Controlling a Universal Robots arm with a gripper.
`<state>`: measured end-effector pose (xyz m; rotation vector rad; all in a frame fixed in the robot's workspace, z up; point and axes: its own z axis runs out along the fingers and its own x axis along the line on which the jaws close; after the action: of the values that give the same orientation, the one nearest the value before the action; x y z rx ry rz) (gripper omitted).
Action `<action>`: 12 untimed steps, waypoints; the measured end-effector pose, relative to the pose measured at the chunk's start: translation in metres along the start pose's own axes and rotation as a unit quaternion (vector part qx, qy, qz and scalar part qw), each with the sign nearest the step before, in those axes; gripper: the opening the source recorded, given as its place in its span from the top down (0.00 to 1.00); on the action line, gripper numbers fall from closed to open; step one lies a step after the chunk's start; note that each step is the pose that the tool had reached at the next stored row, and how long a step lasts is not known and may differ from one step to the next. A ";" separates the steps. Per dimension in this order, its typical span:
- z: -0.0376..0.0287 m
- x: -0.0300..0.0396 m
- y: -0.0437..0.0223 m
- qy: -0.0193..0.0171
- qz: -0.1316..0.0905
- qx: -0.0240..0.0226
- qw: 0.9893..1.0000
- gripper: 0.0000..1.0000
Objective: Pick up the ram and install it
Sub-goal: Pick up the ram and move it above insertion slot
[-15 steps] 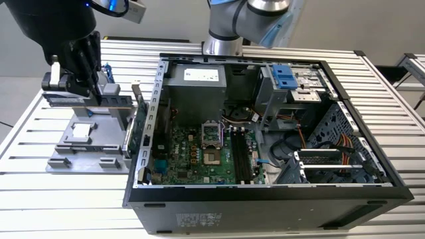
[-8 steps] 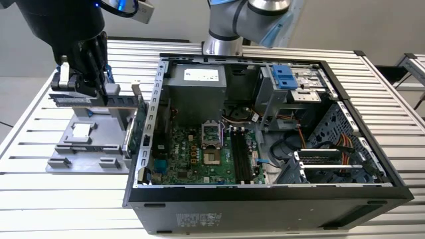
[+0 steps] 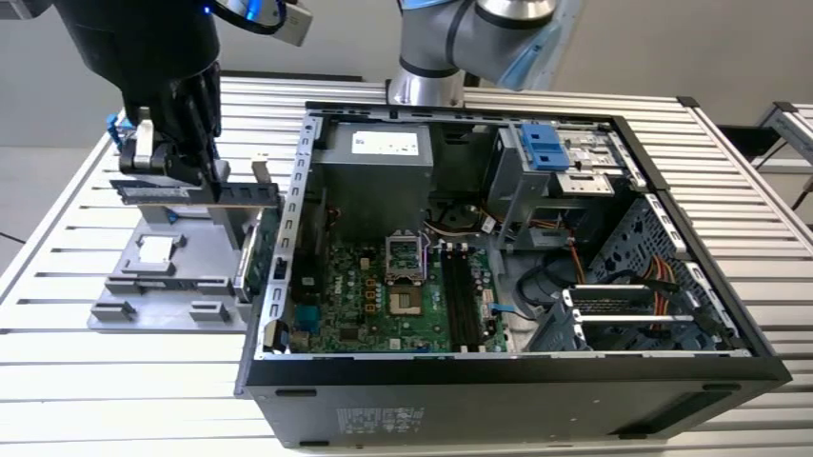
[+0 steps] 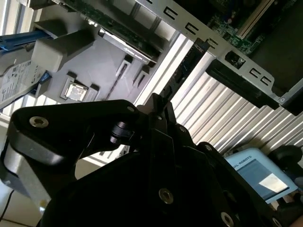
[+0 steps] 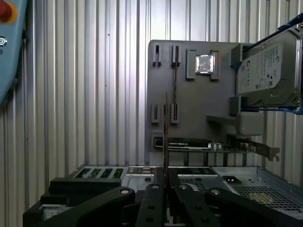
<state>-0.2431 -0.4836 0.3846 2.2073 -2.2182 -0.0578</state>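
My gripper is clamped narrow on the ram. In the first wrist view I see the ram edge-on, running out from between the fingers. In the exterior view it hangs level over the grey holder, seemingly clear of its slots and just beside the open computer case. The holder also carries a second stick and a hard drive. I judge the pick done. The install is left, since the black memory slots on the motherboard look empty.
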 end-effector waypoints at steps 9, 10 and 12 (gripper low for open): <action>-0.0005 -0.0001 -0.0138 0.000 0.000 0.000 1.000 1.00; -0.0005 -0.0001 -0.0154 0.000 0.000 0.000 1.000 1.00; -0.0007 -0.0001 -0.0186 0.000 0.000 0.000 1.000 1.00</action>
<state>-0.2244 -0.4836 0.3846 2.2072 -2.2183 -0.0578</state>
